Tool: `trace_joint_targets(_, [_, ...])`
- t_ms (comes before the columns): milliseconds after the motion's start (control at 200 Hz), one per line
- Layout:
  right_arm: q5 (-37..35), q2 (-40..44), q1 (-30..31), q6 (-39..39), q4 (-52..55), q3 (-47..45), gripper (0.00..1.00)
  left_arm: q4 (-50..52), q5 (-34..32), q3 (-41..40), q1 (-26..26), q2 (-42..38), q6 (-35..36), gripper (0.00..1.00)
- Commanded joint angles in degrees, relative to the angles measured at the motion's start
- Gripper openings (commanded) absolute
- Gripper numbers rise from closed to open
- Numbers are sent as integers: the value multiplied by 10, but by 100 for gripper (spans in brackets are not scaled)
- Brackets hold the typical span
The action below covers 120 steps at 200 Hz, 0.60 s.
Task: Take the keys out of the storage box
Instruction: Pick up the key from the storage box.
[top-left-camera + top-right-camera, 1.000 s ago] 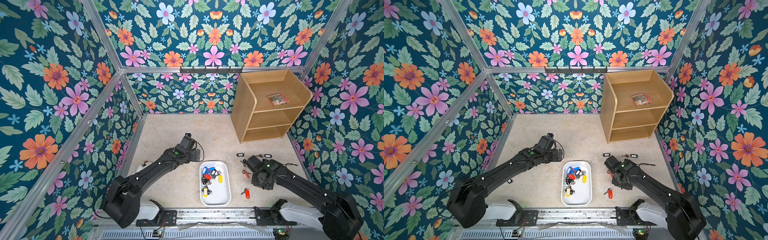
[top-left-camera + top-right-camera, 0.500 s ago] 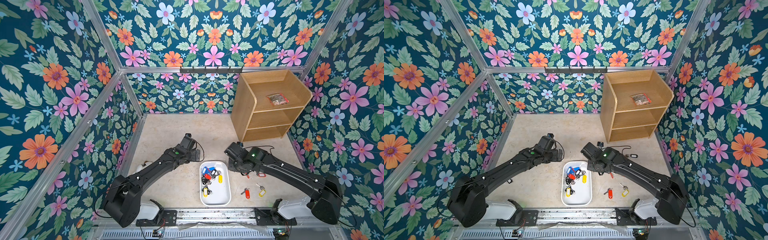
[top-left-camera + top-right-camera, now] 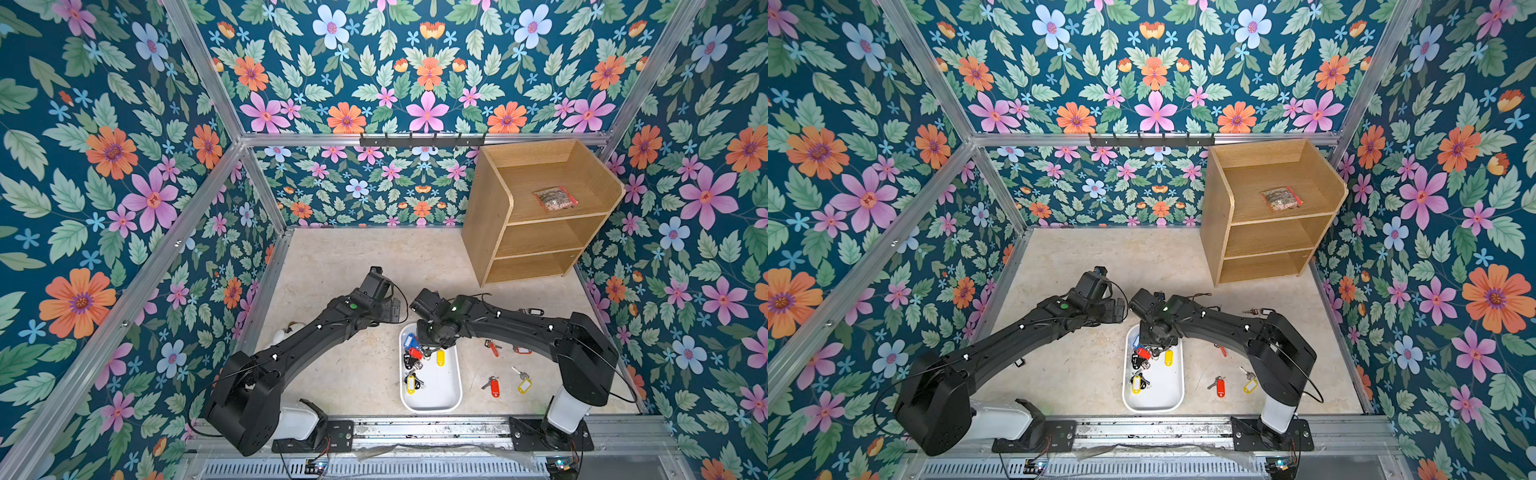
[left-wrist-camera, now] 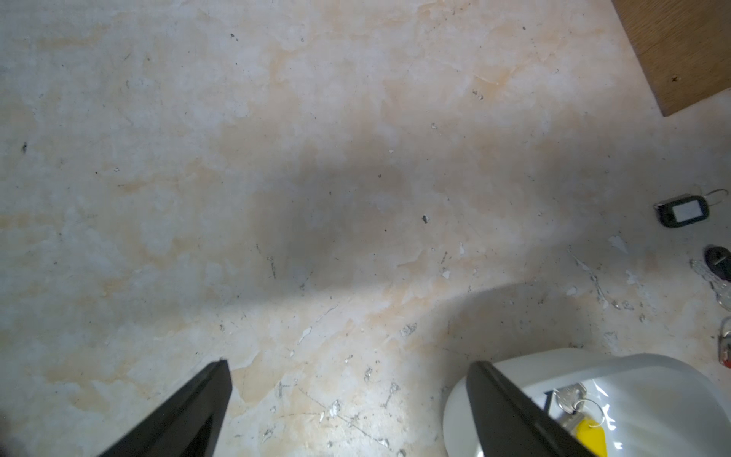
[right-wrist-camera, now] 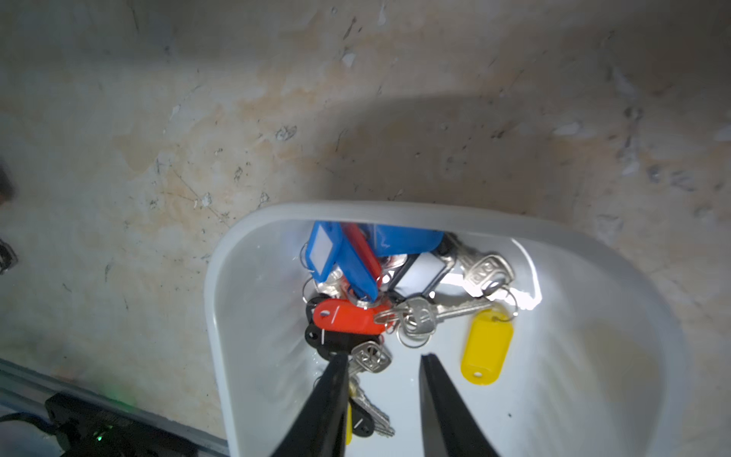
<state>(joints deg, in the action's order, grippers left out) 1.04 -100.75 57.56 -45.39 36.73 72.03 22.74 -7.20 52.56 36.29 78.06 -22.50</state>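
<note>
White storage box [image 3: 440, 399], long axis rearward, right hand [image 5: 381, 358] ajar over keys [image 5: 348, 316] (empty), left hand [image 4: 348, 366] open.

Both top views look steeply down from high above the front rail [image 3: 415, 430], taking in my whole walled cell, nearly alike, with the storage box [image 3: 436, 395] at lower centre of frame. My left wrist camera hangs close over the tabletop [image 4: 316, 158], clipping the box's far end. My right wrist camera looks close down into that same end, onto the keys [image 5: 419, 312].
</note>
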Motion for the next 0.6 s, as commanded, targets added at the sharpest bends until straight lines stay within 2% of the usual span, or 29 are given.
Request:
trace_joint_targets(0, [17, -16, 17, -13, -15, 4, 34, 4, -3, 5, 0, -1, 0, 99])
trace_joint_targets(595, [27, -50, 32, -31, -3, -7, 32, 4, -4, 5, 3, -6, 0, 99])
